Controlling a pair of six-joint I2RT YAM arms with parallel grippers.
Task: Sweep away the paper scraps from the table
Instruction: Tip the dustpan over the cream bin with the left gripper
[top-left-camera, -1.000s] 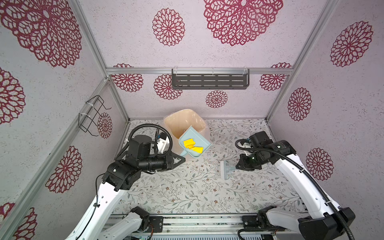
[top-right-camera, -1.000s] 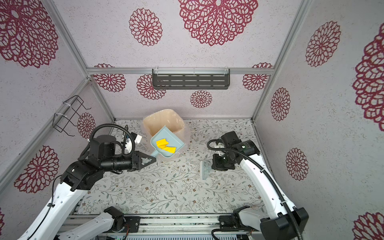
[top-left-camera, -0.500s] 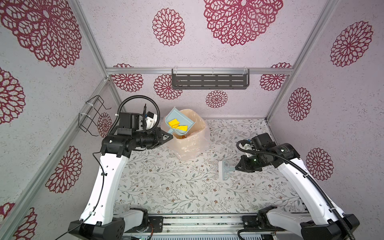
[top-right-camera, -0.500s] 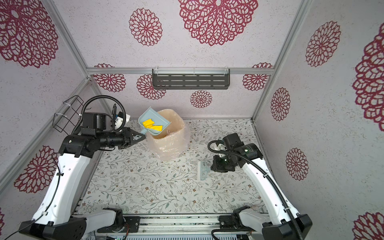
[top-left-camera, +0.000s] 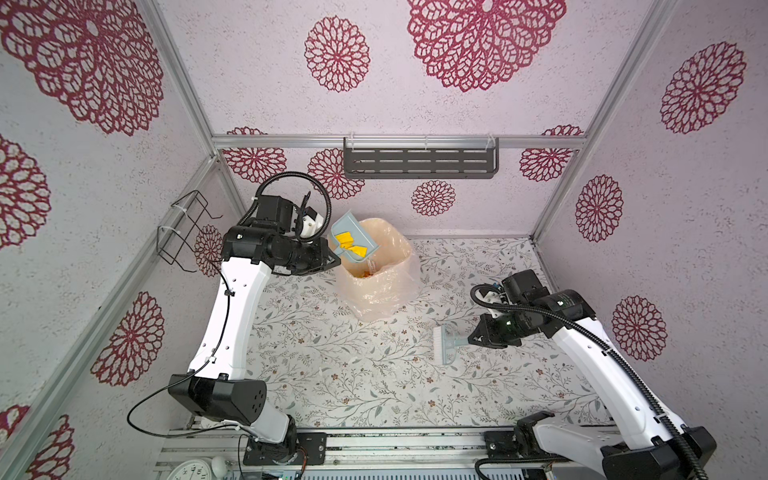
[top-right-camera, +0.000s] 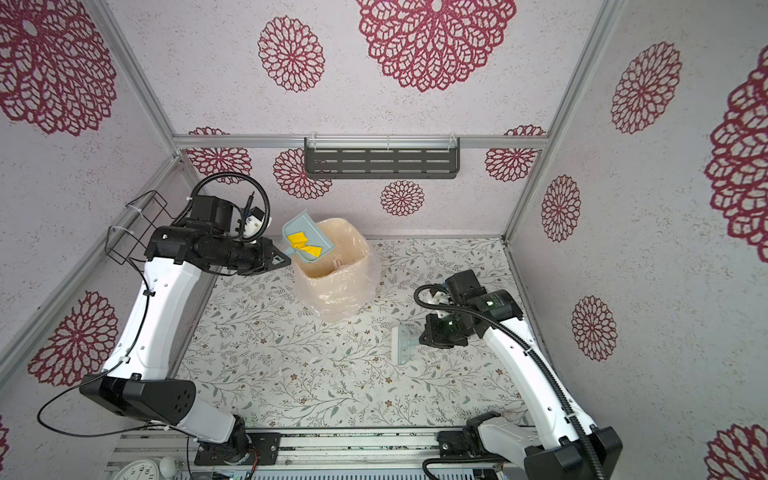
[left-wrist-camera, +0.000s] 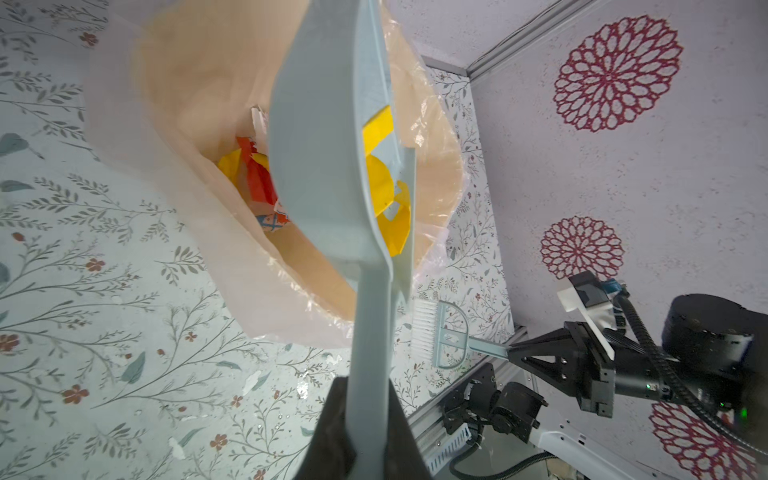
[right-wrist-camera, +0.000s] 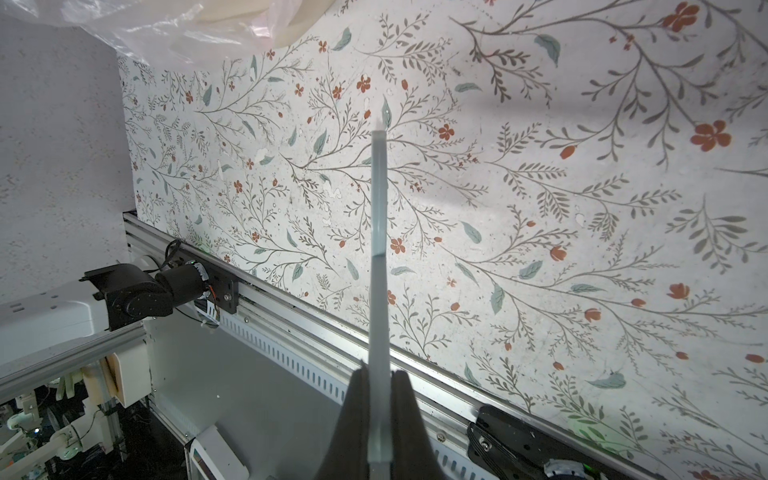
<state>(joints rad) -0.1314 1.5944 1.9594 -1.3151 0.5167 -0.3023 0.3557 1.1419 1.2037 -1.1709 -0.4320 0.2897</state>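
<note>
My left gripper (top-left-camera: 332, 259) (top-right-camera: 286, 259) (left-wrist-camera: 370, 415) is shut on the handle of the pale blue-grey dustpan (top-left-camera: 353, 232) (top-right-camera: 307, 237) (left-wrist-camera: 324, 145). I hold the pan tilted above the rim of a peach bin (top-left-camera: 386, 282) (top-right-camera: 336, 291) (left-wrist-camera: 174, 83). Yellow paper scraps (top-left-camera: 349, 245) (top-right-camera: 305, 245) (left-wrist-camera: 378, 133) lie in the pan. More paper scraps (left-wrist-camera: 257, 183), red, yellow and white with blue marks, sit inside the bin. At the right, my right gripper (top-left-camera: 471, 338) (top-right-camera: 422, 338) (right-wrist-camera: 379, 415) is shut on the handle of the small brush (top-left-camera: 444, 345) (top-right-camera: 401, 345) (right-wrist-camera: 379, 249), low over the table (top-left-camera: 332, 374).
The bin is lined with a clear plastic bag and stands at the back middle. A grey shelf (top-left-camera: 419, 162) hangs on the back wall and a wire rack (top-left-camera: 183, 228) on the left wall. A metal rail (top-left-camera: 374, 440) runs along the table's front edge.
My left arm has carried the dustpan with its yellow scraps back and to the left, to the bin's rim, and tipped it further. The right gripper with the brush has drifted slightly frontward.
</note>
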